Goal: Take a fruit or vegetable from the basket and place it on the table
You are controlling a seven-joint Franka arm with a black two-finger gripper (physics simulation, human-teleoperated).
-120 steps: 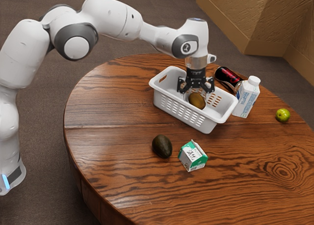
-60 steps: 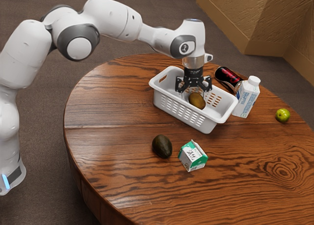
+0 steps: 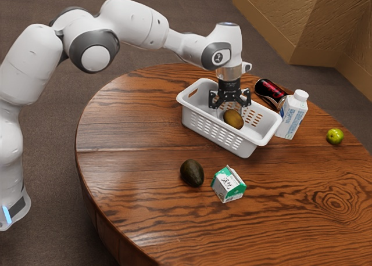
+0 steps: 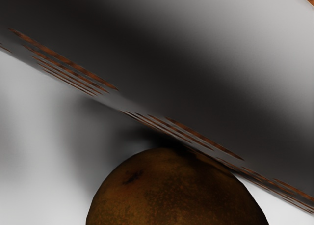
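Moved: black gripper (image 3: 229, 112) slightly toward the exterior view's left since a second ago | Gripper: open, fingers apart, low inside white basket (image 3: 192, 116) | Brown fruit (image 3: 233, 119): in the basket, beside a slotted wall, under the gripper; finger contact hard to tell | Wooden surface (image 3: 131, 132): avocado (image 3: 192, 173) beside carton (image 3: 228, 184)

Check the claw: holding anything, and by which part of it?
Nothing held. Claw is open at the brown fruit, which sits in the basket.
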